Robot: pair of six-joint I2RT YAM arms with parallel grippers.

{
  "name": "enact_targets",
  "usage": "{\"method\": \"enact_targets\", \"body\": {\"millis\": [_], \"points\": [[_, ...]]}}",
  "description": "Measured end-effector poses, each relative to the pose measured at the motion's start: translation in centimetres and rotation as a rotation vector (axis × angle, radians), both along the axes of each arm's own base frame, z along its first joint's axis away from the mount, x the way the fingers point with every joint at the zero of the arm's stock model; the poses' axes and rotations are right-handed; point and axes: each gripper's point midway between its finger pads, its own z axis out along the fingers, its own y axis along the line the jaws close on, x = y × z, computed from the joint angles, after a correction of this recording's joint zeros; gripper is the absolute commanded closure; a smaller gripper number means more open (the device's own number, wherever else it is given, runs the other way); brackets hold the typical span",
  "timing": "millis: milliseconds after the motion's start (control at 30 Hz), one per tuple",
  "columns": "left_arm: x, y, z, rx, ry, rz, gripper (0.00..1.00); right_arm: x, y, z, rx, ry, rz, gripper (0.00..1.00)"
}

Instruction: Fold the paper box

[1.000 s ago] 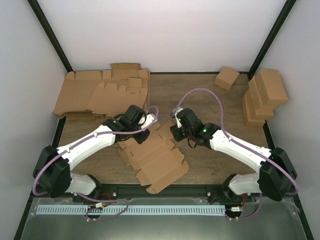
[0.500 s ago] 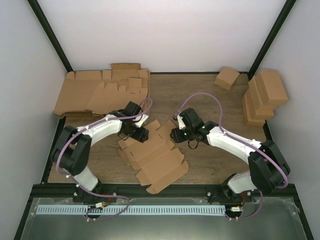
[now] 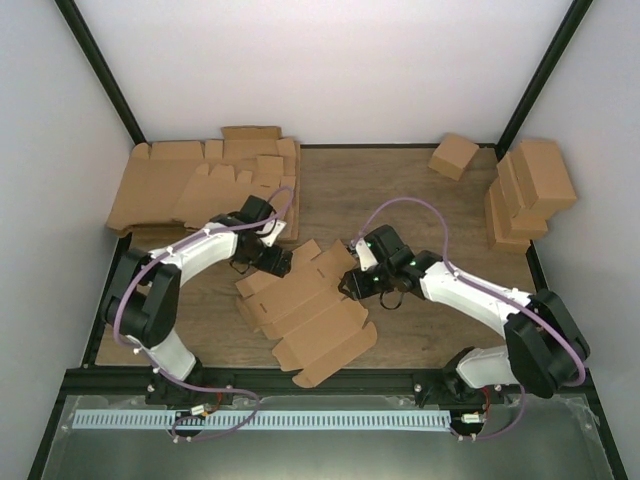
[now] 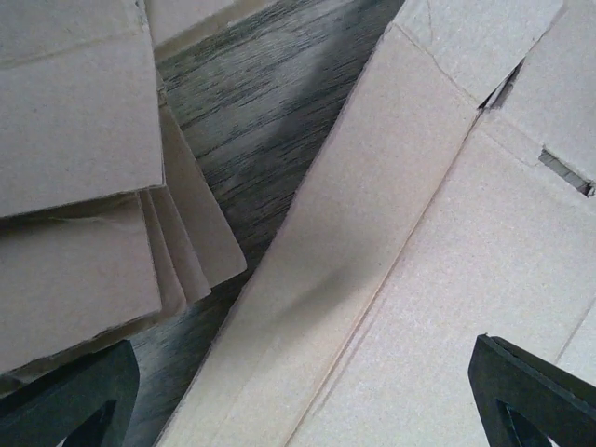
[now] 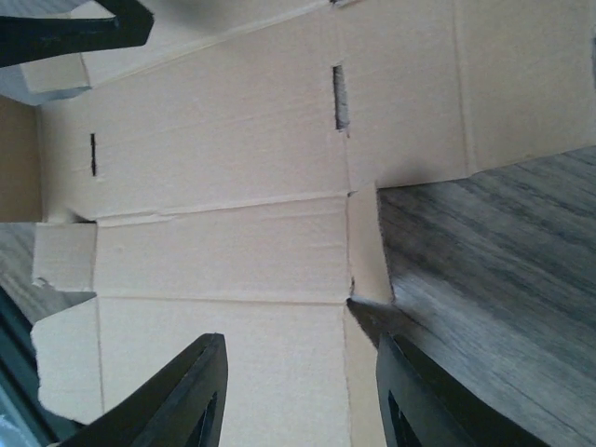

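The paper box (image 3: 305, 310) is a flat, unfolded brown cardboard blank lying in the middle of the table. My left gripper (image 3: 272, 262) hangs over its far left edge, jaws wide open and nothing between them. In the left wrist view the fingertips (image 4: 65, 400) sit at the bottom corners with a long creased panel of the paper box (image 4: 400, 279) below. My right gripper (image 3: 355, 285) is low over the blank's right edge. It stands open astride a panel (image 5: 223, 261) and a small side flap (image 5: 368, 247), gripping nothing.
A pile of flat blanks (image 3: 200, 185) lies at the back left, its edges (image 4: 84, 186) close to my left gripper. Folded boxes (image 3: 530, 190) are stacked at the right, with one small box (image 3: 453, 155) at the back. Bare wood (image 5: 503, 279) lies right of the blank.
My left gripper has gone from nearly shut to wide open and drawn slightly left. My right gripper has moved nearer, down onto the blank's right edge, its opening unchanged.
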Motion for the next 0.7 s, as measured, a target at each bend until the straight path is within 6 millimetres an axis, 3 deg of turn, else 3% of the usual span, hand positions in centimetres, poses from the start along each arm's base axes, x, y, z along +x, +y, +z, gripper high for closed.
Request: {"method": "enact_targets", "body": {"millis": [367,567,700], "points": [[-1.4,-0.7,-1.2,-0.054,0.093,-0.041,0.03,-0.9,0.2,0.9,0.035,0.015,0.026,0.52],[-1.5,-0.6,-1.4,-0.075,0.116,-0.038,0.16,-1.3,0.5,1.7,0.063,0.014,0.044,0.51],[-1.7,-0.8,-1.3,-0.095,0.128,-0.043,0.08,-1.9,0.7,2.5,0.086,0.009,0.065,0.51]]}}
